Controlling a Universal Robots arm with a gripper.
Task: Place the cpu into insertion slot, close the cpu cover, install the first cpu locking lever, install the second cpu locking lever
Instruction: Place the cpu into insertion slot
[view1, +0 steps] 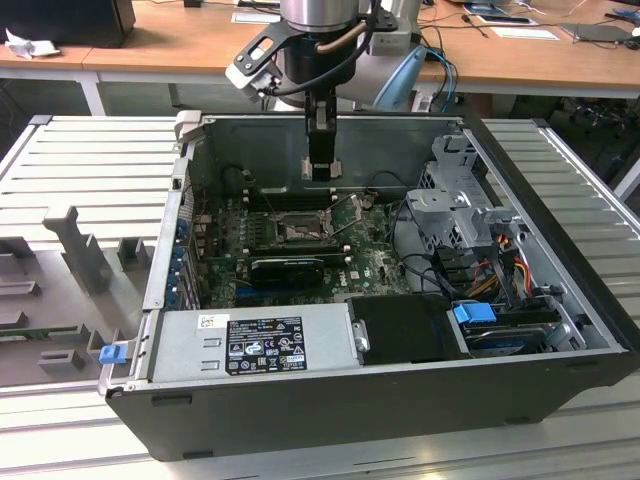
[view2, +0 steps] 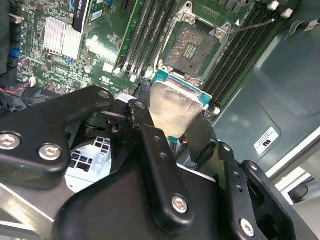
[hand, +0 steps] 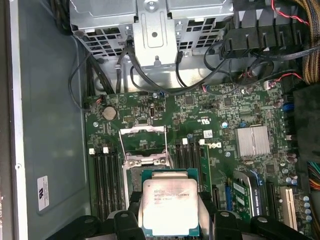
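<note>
My gripper (view1: 321, 171) hangs inside the open computer case, shut on the cpu (view1: 321, 167), a small square chip with a silver top. Both wrist views show the cpu (view2: 175, 106) (hand: 169, 204) pinched by its edges between the black fingers (view2: 149, 134) (hand: 125, 221). It is held in the air above the green motherboard, short of the insertion slot (view2: 192, 46) (view1: 298, 231), whose dark contact field lies bare. The cpu cover (hand: 146, 160), a thin metal frame with a square window, is swung open beside the slot. A thin wire lever (view2: 253, 23) stands away from the socket.
The case holds a grey power supply (view1: 255, 345) at the front, a metal drive cage (view1: 455, 200) and cable bundles on the exterior view's right, and a long black card (view1: 288, 268) near the socket. Memory slots (hand: 105, 175) flank the socket. A grey fixture (view1: 80, 250) stands outside the case.
</note>
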